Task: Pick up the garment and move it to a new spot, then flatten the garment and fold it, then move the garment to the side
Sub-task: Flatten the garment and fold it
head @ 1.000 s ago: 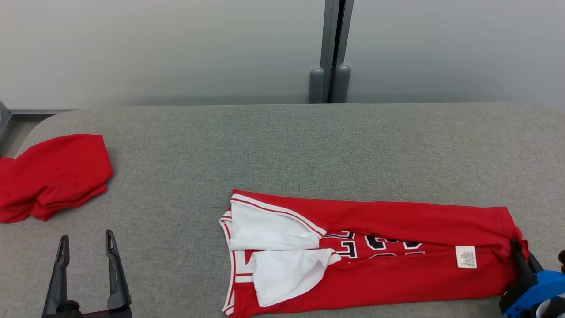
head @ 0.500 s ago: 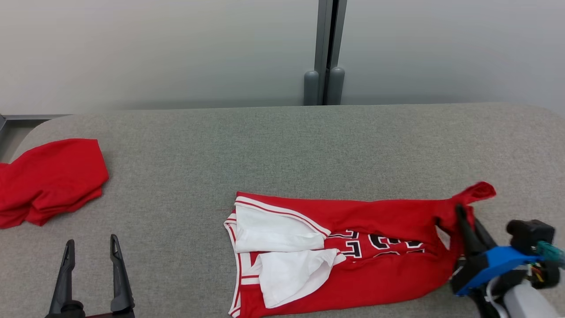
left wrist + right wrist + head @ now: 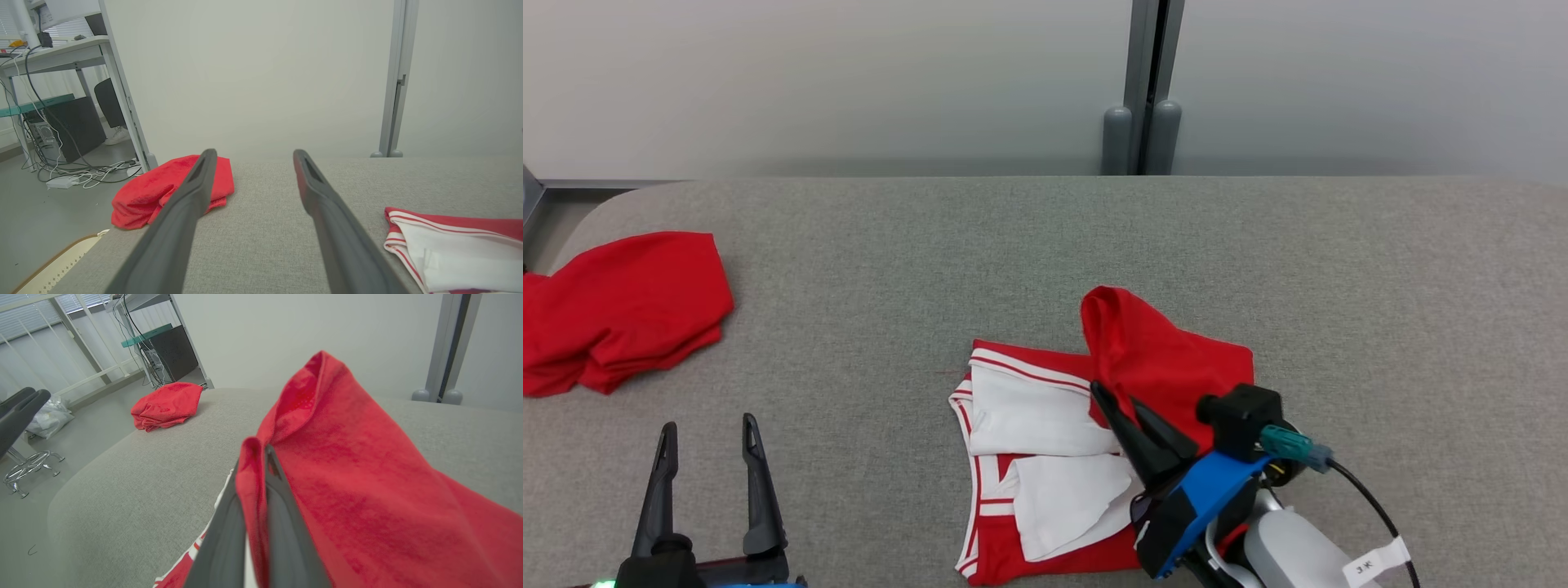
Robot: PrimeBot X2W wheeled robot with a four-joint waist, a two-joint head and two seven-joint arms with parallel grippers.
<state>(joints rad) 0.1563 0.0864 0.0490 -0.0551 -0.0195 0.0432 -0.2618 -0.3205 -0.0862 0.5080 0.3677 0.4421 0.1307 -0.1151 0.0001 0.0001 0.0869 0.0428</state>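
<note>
The garment, a red jersey with white sleeves and white-striped trim, lies near the front of the grey table. Its right end is lifted and doubled over toward the sleeves. My right gripper is shut on that red edge; in the right wrist view the cloth is pinched between the two fingers and drapes to the right. My left gripper stands open at the lower left, apart from the garment, nothing between its fingers.
A second red cloth lies crumpled at the table's left end. A grey post stands behind the table against the pale wall. Desks and cables lie off to the left of the table.
My right gripper has carried the garment's right end up and leftward, folding it over the middle. The left gripper stays open in place. The camera has shifted slightly.
</note>
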